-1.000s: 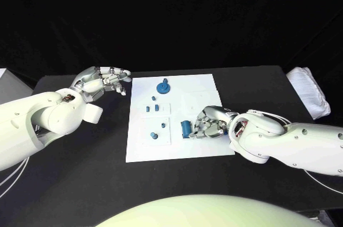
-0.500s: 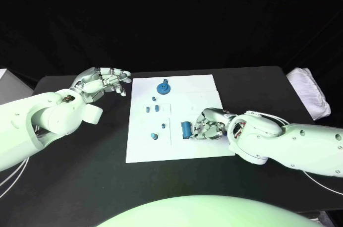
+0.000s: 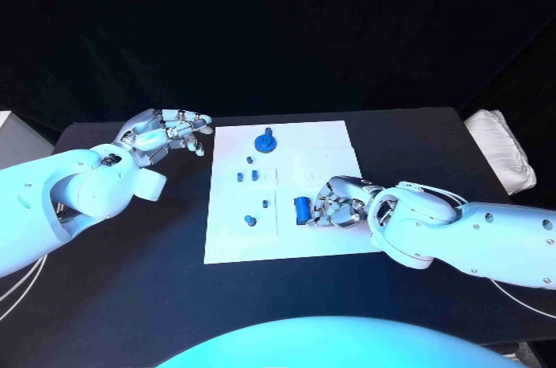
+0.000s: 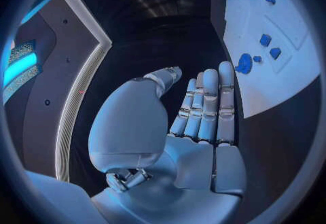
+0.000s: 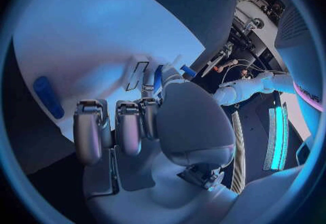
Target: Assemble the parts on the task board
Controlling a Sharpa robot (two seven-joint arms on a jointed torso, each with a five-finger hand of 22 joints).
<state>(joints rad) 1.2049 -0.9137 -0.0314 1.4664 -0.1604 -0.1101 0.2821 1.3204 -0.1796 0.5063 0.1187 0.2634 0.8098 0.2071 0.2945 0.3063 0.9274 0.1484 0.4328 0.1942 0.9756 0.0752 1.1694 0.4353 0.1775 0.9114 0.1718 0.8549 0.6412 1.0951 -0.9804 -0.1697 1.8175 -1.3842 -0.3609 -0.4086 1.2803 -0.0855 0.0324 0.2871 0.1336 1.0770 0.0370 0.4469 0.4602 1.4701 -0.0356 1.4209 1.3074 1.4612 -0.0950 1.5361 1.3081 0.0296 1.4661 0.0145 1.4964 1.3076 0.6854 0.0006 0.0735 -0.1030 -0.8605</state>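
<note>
No text, label, brand, number or sign can be read on anything here.

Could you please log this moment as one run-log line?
left robot hand: open, beside task board | right robot hand: fingers curled beside blue cylinder, grip unclear

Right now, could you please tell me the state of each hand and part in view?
left hand: open, off the task board's edge, holding nothing.
right hand: fingers curled, beside the blue cylinder.
blue cylinder: lying on the board.
round blue part: on the board's far end.
</note>
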